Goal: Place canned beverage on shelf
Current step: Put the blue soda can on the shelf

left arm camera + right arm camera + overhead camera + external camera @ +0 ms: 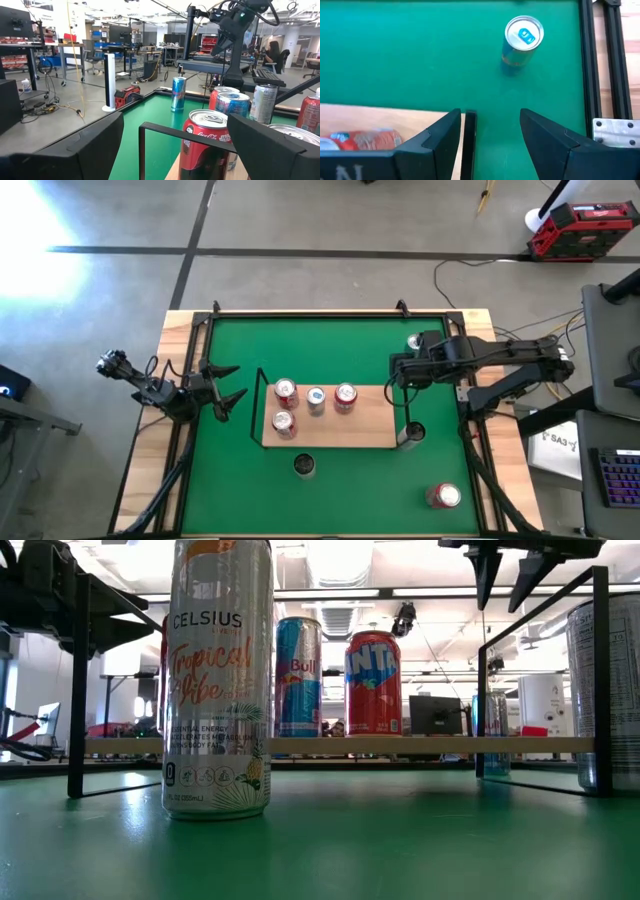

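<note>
Green matting (330, 340) covers the counter (180, 325), with a bare concrete floor around it. At the far left the left hand (222, 388) waits with its fingers spread and nothing between them, pointed at the near end of the shelf (375, 425), probably parked clear until it is needed. The shelf lies across the middle of the mat, a pale board with black wire ends, and it carries four cans: a red can (283, 423) near the left end, another red one (286, 391) beside it, a blue-topped can (316, 399) next, then a third red one (345, 395). The right part of the board is bare, so there looks to be room for more. In front of the shelf a tall pale can (304, 466) stands alone on the mat, not yet shelved. Further right the right hand (402, 372) hangs above the shelf's right wire end, fingers about half open and gripping nothing. Beyond it a slim blue can (415, 342) stands upright on the mat, seemingly the nearest pick. A silver can (415, 433) stands just beside the shelf's right end, and a red can (443, 496) sits near the mat's front right corner.
</note>
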